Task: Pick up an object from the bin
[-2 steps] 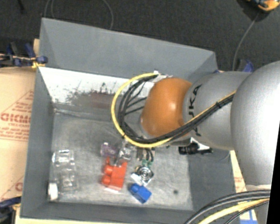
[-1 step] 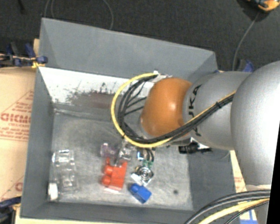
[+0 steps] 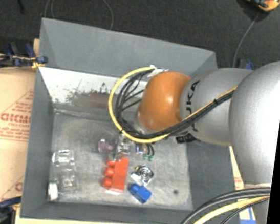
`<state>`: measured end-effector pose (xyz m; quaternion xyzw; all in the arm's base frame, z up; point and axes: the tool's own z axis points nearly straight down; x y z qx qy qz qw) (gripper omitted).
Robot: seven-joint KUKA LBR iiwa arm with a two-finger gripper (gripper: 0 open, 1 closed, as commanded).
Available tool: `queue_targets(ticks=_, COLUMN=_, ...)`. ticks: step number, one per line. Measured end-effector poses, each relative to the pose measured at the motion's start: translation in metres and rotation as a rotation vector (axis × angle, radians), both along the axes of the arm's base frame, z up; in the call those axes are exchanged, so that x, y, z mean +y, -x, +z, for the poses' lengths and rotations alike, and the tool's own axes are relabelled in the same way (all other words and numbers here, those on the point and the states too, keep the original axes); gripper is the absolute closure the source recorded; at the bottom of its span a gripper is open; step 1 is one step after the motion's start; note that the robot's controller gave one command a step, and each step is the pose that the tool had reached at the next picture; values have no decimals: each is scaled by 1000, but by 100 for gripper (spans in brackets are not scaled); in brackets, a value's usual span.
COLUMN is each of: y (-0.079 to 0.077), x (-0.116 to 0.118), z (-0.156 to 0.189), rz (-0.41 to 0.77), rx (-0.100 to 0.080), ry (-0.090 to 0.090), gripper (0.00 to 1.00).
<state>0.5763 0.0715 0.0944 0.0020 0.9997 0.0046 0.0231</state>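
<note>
Pincer (image 3: pixel 124 145) seen low over bin (image 3: pixel 71 86) centre, beneath orange wrist cover (image 3: pixel 162 100); whether apart or together cannot be told. Blue piece (image 3: pixel 139 192) and white bit (image 3: pixel 53 191) lie by front wall. Red studded block (image 3: pixel 114 174) placed just before pincer, silver round part (image 3: pixel 144 173) at right, clear plastic piece (image 3: pixel 65 168) at left. Pale purple piece (image 3: pixel 105 146) just beside pincer.
</note>
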Motion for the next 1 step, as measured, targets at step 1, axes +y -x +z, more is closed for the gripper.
queue_targets(ticks=1, y=8, x=-23, z=111, rz=501, rx=34, ry=23, gripper=100)
